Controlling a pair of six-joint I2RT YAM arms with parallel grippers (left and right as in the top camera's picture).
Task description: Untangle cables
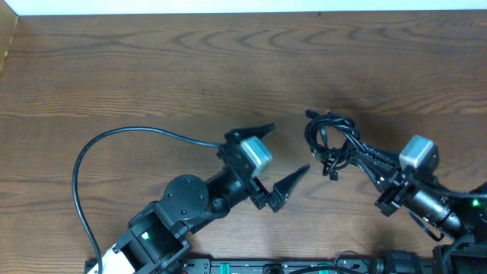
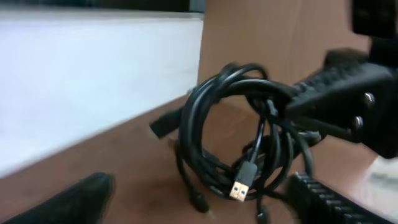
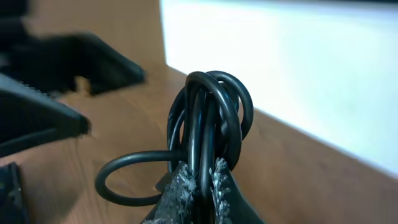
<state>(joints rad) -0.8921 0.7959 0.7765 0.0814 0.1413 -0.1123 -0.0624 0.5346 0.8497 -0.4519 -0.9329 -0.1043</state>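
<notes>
Overhead, the wooden bench (image 1: 152, 61) fills the view. Near centre, toward 6 o'clock, the left gripper (image 1: 278, 154) stands wide open, holding nothing. At 4 o'clock the right gripper (image 1: 364, 156) is pinched closed on the coiled cables (image 1: 327, 137), bunched at 3 o'clock from centre. A gold-tipped USB plug (image 2: 239, 186) sits at the coil's 6 o'clock.

You are seeing your right gripper (image 1: 351, 150) pinching the cables (image 1: 326, 135), which are bunching into a tight black coil over the wooden table (image 1: 152, 61). Your left gripper (image 1: 290, 147) is sitting just left of that coil, fingers spreading wide and touching nothing, while the left arm's thick black cord (image 1: 76, 171) is arcing across the table's left side
</notes>
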